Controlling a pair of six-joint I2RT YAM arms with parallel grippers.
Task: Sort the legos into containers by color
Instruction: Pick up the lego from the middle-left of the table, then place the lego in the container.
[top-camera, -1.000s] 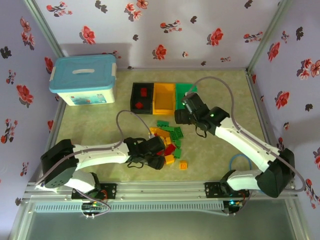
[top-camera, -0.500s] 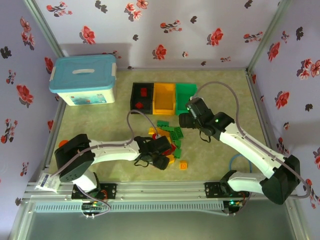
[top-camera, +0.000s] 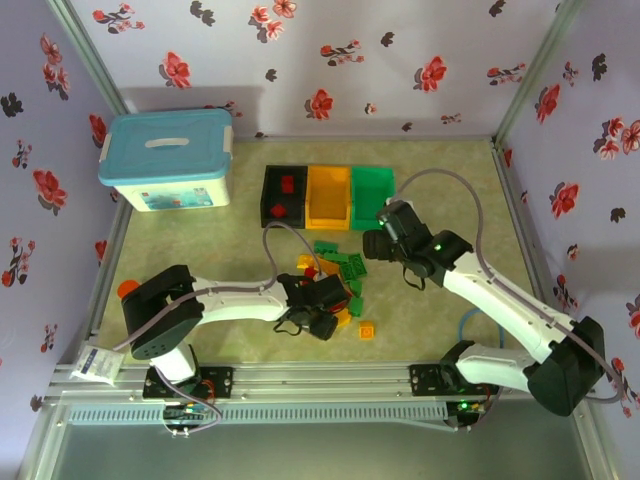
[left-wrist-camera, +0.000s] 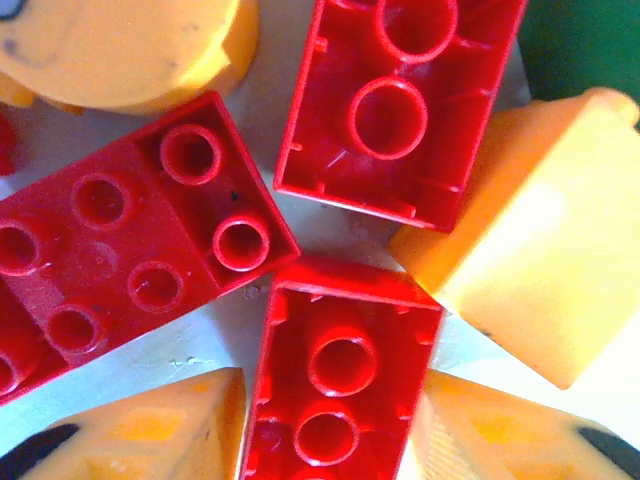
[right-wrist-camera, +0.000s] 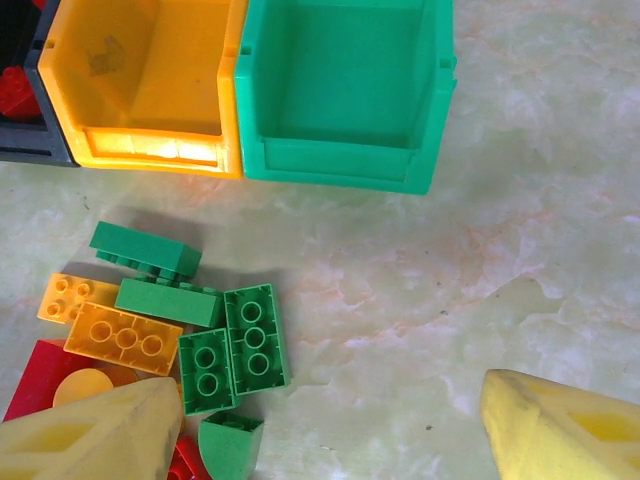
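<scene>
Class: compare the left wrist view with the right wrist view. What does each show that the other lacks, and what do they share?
Left wrist: a close-up of red bricks, with the left gripper closing on an upturned red brick from its sides.
Right wrist: the green bin, yellow bin, a corner of the black bin, loose green bricks, and the right gripper open over bare table.
Both: red and yellow bricks on the table, framed by yellow fingers.
</scene>
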